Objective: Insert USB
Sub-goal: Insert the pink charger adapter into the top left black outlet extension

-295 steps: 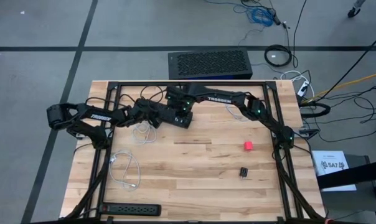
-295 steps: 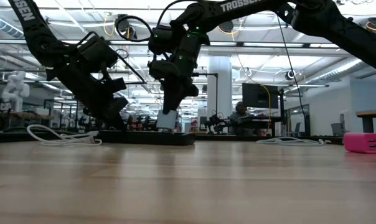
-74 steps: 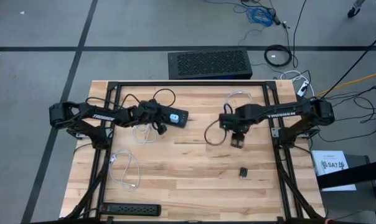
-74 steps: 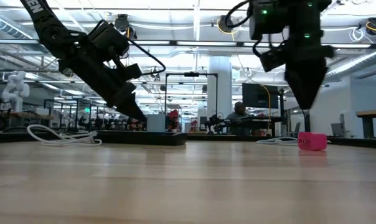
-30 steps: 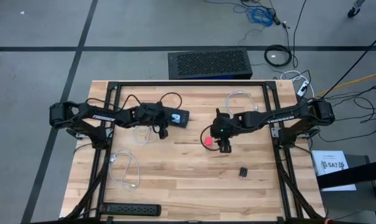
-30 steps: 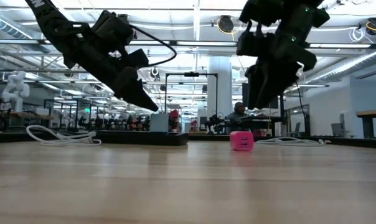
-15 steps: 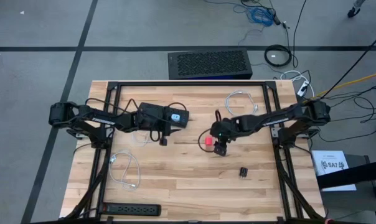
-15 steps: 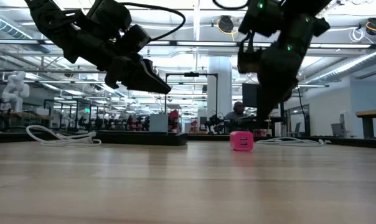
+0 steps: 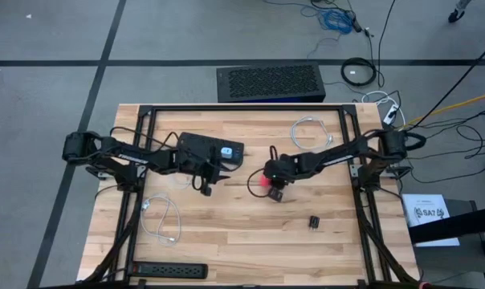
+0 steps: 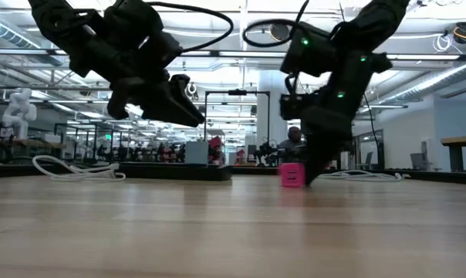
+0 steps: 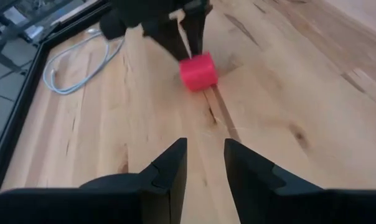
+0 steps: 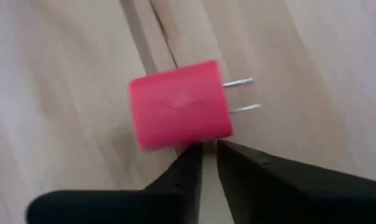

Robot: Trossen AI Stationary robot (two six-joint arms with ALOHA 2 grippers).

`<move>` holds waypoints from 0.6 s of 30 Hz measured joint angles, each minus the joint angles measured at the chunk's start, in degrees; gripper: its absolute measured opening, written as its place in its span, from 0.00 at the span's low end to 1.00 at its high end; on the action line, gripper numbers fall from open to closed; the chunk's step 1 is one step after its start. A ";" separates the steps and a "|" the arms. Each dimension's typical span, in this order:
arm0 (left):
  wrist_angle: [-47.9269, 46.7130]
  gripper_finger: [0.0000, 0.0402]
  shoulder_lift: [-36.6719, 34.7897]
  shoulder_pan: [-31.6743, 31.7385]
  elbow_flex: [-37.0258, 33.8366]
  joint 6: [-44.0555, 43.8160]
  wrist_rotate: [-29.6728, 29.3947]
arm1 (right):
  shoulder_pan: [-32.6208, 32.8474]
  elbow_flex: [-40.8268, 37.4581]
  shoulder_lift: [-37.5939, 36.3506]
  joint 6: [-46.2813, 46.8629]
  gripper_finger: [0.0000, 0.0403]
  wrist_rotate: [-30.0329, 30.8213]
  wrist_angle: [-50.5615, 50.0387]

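A pink plug-in charger (image 9: 264, 181) lies on its side on the wooden table near the middle, with its two metal prongs (image 12: 241, 94) level. My right gripper (image 12: 208, 146) slants down at it from the table's right. Its fingers are all but shut, with nothing between them, and their tips stand at one side face of the charger (image 12: 178, 106). My left gripper (image 11: 203, 146) hovers open and empty to the charger's left (image 9: 206, 189), pointing toward the charger (image 11: 198, 71). A white cable (image 9: 164, 218) lies looped near the left edge. My right gripper has its fingertips (image 12: 194, 152) right at the edge of the charger's side face (image 12: 188, 142), coming slanting from above and the table's right. The charger stays flat on the table. I cannot tell whether the tips touch it.
A black box with a small white block standing on it sits behind my left gripper, and black cord loops off that arm's wrist. Another white cable (image 9: 307, 128) lies at the far right. A small black piece (image 9: 315, 221) lies right of centre, and a power strip (image 9: 169, 271) lies along the near edge.
My right gripper has come down toward the charger and a little toward the table's left, rolled, and drawn its fingers together. My left gripper has swung toward the near edge and rolled about its own axis.
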 joint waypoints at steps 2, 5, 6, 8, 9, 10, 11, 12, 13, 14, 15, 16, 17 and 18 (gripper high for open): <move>0.03 0.28 0.02 -0.01 -0.06 0.62 -0.03 | 0.02 0.08 0.56 -2.37 0.06 -0.12 3.58; -0.06 0.28 0.02 0.03 -0.09 1.63 -0.07 | 0.04 0.08 0.70 -6.13 0.04 -0.42 7.55; 0.17 0.28 0.02 0.03 -0.09 1.70 -0.07 | 0.04 0.08 0.69 -7.02 0.04 -0.42 8.03; 0.14 0.28 0.02 0.03 -0.09 1.87 -0.09 | -0.22 0.07 0.23 -7.58 0.05 -0.34 8.38; 0.13 0.28 0.02 0.03 -0.09 2.25 -0.09 | -0.42 0.06 -0.23 -7.64 0.06 -0.28 8.26; 0.04 0.28 0.02 0.00 -0.09 2.86 -0.09 | -0.61 0.06 -0.68 -7.74 0.07 -0.18 8.31; -0.02 0.28 0.04 -0.05 -0.09 2.92 -0.27 | -0.72 0.08 -1.02 -7.88 0.09 -0.24 8.32; 0.09 0.28 0.24 -0.06 -0.09 2.33 -0.86 | -0.76 0.08 -1.27 -8.28 0.11 -0.59 8.32; -0.03 0.28 0.38 -0.07 -0.07 0.66 -1.50 | -0.79 0.08 -1.43 -9.30 0.14 -1.28 8.60; -0.57 0.28 0.55 -0.05 -0.08 -1.75 -1.95 | -0.76 0.26 -1.48 -10.81 0.17 -1.77 8.86; -1.25 0.28 0.63 -0.05 -0.07 -4.25 -2.23 | -0.74 0.89 -1.48 -12.58 0.20 -2.01 8.64; -2.35 0.28 0.64 0.01 -0.08 -7.12 -2.89 | -0.72 1.76 -1.48 -14.30 0.24 -2.19 8.66; -3.43 0.28 0.63 0.06 -0.09 -9.76 -4.45 | -0.75 2.78 -1.49 -15.81 0.27 -2.75 8.82; -4.35 0.28 0.63 0.02 -0.09 -12.49 -6.88 | -1.03 4.16 -1.49 -17.21 0.31 -3.40 8.90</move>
